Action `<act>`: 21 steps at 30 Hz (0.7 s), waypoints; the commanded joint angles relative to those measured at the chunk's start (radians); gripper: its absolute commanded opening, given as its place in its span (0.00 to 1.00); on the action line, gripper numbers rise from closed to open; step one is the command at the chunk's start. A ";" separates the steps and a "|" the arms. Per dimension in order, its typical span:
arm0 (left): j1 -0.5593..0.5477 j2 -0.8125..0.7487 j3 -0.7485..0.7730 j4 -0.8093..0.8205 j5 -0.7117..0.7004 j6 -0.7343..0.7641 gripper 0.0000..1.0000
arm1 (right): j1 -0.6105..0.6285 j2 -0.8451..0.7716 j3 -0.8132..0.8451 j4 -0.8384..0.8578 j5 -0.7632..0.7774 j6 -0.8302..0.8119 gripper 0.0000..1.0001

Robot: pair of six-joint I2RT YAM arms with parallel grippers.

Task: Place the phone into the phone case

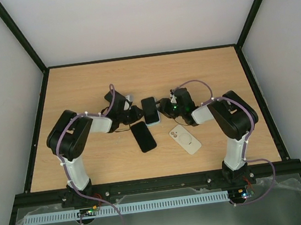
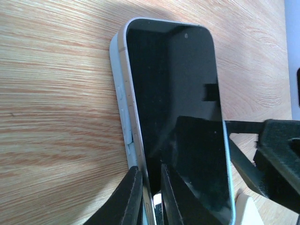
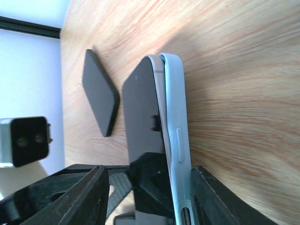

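Seating is prob. most of the way done, not finished. On the left, the left gripper [image 2: 151, 192] is pinched to a narrow gap on the phone case [image 2: 119, 84], one finger outside its pale-blue side wall, the other on the screen edge, so wall and rim are squeezed together. Just nearer the bases a spare dark slab [image 1: 143, 136], phone-shaped, lies flat on the bench [image 1: 81, 88]. Mid-bench, btwn both grippers, the phone [image 2: 178, 117] lies screen up in the case. In the left wrist view its left edge sits proud of the case wall, metal frame showing. The right wrist view is similar: the phone's long edge rides proud of the case wall, w/ a thin sliver of gap at the far corner. The right gripper [image 3: 147, 176] stands approx. half open, fingers either side of phone and case; can't tell if either bears on them. Further right a white case [image 1: 185, 139] lies loose. Left to do, I'd judge: press both long edges down till the phone snaps in all round.
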 commanded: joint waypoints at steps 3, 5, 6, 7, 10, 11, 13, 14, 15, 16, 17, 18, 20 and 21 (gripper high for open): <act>-0.004 0.010 -0.007 0.007 0.010 0.025 0.14 | 0.016 -0.001 -0.016 0.209 -0.116 0.098 0.47; -0.004 0.007 -0.011 0.006 0.012 0.024 0.15 | 0.016 0.007 -0.027 0.247 -0.130 0.120 0.47; -0.005 0.006 -0.011 0.006 0.013 0.024 0.15 | 0.016 0.008 -0.034 0.262 -0.135 0.128 0.47; -0.004 0.004 -0.013 0.006 0.016 0.025 0.16 | 0.017 0.011 -0.038 0.269 -0.139 0.132 0.47; -0.004 -0.002 -0.016 0.000 0.018 0.031 0.18 | 0.016 0.026 -0.046 0.272 -0.157 0.128 0.47; -0.004 -0.003 -0.015 -0.002 0.019 0.034 0.18 | 0.016 0.031 -0.047 0.278 -0.164 0.127 0.47; -0.004 -0.002 -0.013 -0.005 0.029 0.039 0.19 | 0.016 0.047 -0.050 0.293 -0.176 0.129 0.47; -0.004 -0.002 -0.013 -0.007 0.033 0.044 0.19 | 0.017 0.056 -0.049 0.301 -0.183 0.133 0.47; -0.004 -0.001 -0.012 -0.008 0.033 0.045 0.19 | 0.016 0.065 -0.048 0.310 -0.189 0.138 0.47; -0.004 -0.001 -0.013 -0.008 0.032 0.046 0.19 | 0.016 0.074 -0.045 0.320 -0.197 0.146 0.46; -0.004 -0.002 -0.016 -0.008 0.032 0.046 0.19 | 0.016 0.080 -0.043 0.323 -0.201 0.149 0.46; -0.004 -0.003 -0.017 -0.007 0.032 0.045 0.19 | 0.017 0.082 -0.040 0.322 -0.201 0.150 0.44; -0.004 -0.006 -0.019 -0.007 0.033 0.044 0.19 | 0.016 0.084 -0.034 0.308 -0.195 0.142 0.41; -0.004 -0.007 -0.021 -0.008 0.032 0.045 0.19 | 0.016 0.082 -0.030 0.297 -0.192 0.135 0.38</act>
